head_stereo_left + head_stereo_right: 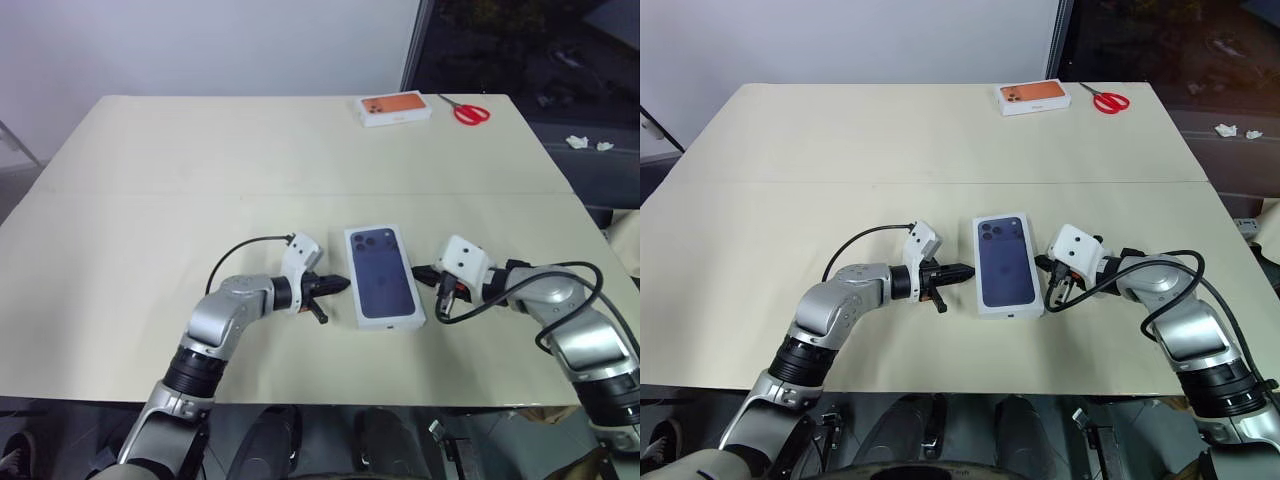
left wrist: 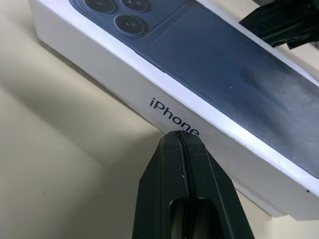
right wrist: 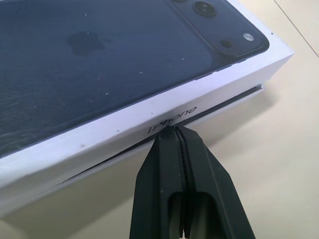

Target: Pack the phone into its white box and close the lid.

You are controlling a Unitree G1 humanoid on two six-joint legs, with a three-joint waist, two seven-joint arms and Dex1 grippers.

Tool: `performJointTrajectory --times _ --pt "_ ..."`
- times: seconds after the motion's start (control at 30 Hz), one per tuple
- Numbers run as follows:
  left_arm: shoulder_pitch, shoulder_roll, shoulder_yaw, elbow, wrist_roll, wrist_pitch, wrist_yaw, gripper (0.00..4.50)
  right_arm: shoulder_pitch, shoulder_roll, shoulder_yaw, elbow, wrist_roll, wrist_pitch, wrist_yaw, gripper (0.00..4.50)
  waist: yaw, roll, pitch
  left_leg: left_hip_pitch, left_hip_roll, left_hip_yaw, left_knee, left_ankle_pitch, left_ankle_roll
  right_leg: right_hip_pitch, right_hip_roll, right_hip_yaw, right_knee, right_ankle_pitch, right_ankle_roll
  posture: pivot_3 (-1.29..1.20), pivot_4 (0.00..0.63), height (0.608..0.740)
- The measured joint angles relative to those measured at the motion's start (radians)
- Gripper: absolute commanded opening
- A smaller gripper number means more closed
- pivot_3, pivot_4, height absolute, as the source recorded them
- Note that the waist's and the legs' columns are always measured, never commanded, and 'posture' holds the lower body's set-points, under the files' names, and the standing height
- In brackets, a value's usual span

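Right wrist view: lid on white box, thin gap left; both grippers pressed together flanking, left gripper, right gripper; final seating remains.

I see the lid as smooth white cardboard, its dark blue printed top faintly glossy and dust-specked; my gripper fingers look like matt black plastic; the table is matt beige.

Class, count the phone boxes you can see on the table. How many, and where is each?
2. One with a dark blue phone picture on the lid lies near the front edge between the left gripper and right gripper; the orange-topped box sits at the far edge beside the scissors.
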Motion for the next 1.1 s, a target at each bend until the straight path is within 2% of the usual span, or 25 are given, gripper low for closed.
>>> performJointTrajectory --times 0.73,0.83,0.97,1.1 --pt "0.026 0.023 -0.020 -0.007 0.018 -0.034 -0.004 0.00 0.030 -0.025 0.046 -0.020 -0.081 -0.056 0.046 0.03 -0.001 0.000 0.000 0.001 0.000 0.000 0.000 0.000 0.000 0.000 0.000 0.000 0.000 0.000 0.000 0.00 0.150 0.740" --pt "0.020 0.040 0.005 -0.006 0.000 -0.043 -0.014 0.00 -0.048 -0.020 0.043 0.066 -0.088 -0.074 0.019 0.03 -0.004 0.000 0.000 0.001 0.000 0.000 0.000 0.000 -0.001 0.000 0.000 0.000 0.001 0.000 0.000 0.00 0.150 0.740" --pt "-0.029 0.048 0.062 0.002 -0.026 -0.058 -0.017 0.00 -0.155 0.012 -0.053 0.131 -0.037 -0.036 -0.024 0.03 -0.001 0.000 0.000 0.001 0.000 0.000 0.000 0.003 -0.005 0.000 0.000 0.000 0.000 0.000 0.000 0.00 0.150 0.740" --pt "-0.111 -0.025 0.131 0.021 -0.073 -0.071 0.014 0.00 -0.213 0.070 -0.101 0.131 0.053 0.055 -0.042 0.03 0.002 0.000 0.000 0.001 0.000 0.000 0.000 0.003 -0.005 0.001 0.000 -0.001 0.000 0.000 0.000 0.00 0.150 0.740"
